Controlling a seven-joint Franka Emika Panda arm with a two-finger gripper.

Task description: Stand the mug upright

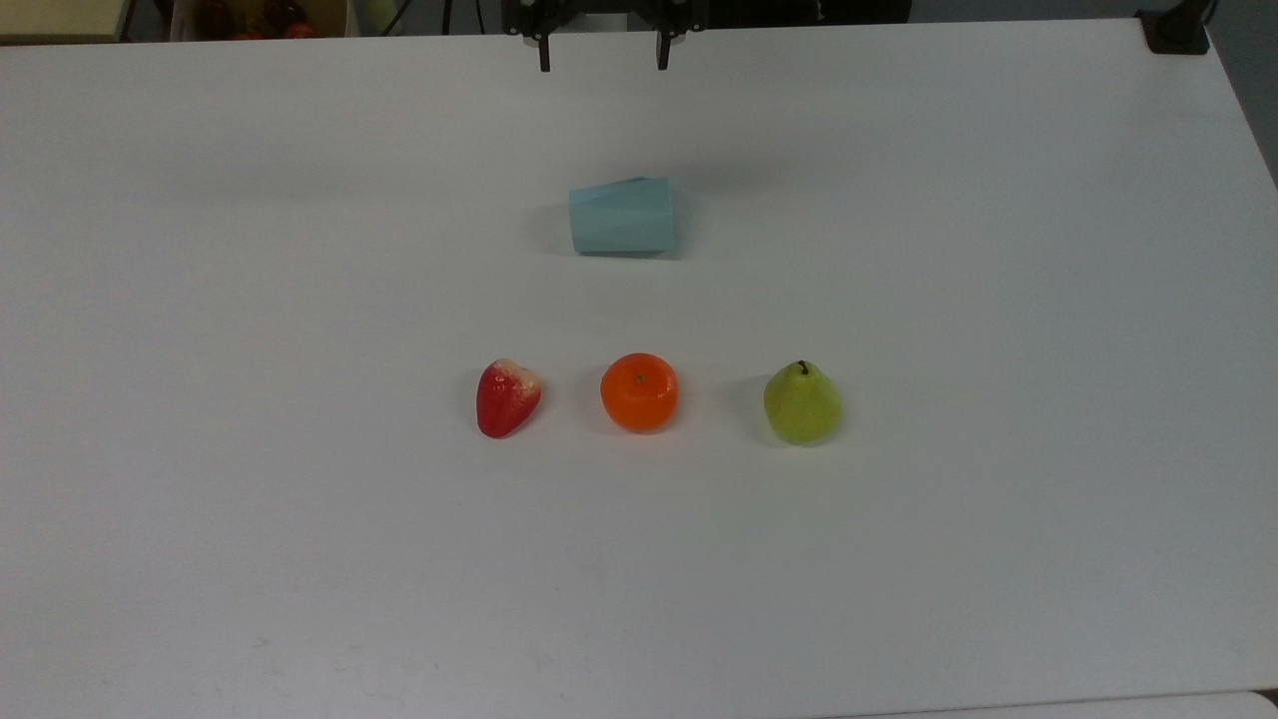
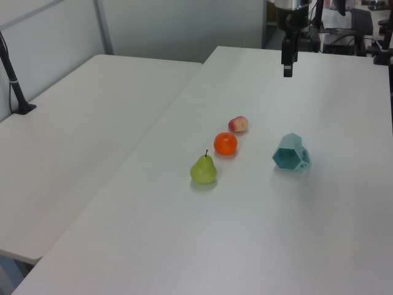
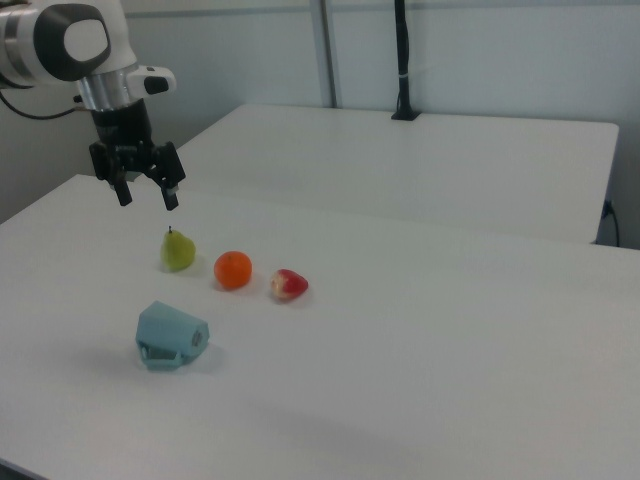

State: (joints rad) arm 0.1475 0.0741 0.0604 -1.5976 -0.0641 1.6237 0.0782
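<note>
Gripper [image 1: 601, 60], fingers spread and holding nothing, hangs above the worktop's [image 1: 998, 300] far edge in the top view. Mug [image 1: 622, 216]: on its side, mid-worktop, open surface all round. 3 fruits nearer the front edge: strawberry [image 1: 507, 397], orange [image 1: 639, 392], pear [image 1: 802, 403], each apart.

White tabletop [image 1: 998, 300]. Mug [image 1: 621, 216] on its side, mid-tabletop. Well apart from it, a spaced row: strawberry [image 1: 506, 396], orange [image 1: 639, 391], pear [image 1: 802, 403]. None touching.
</note>
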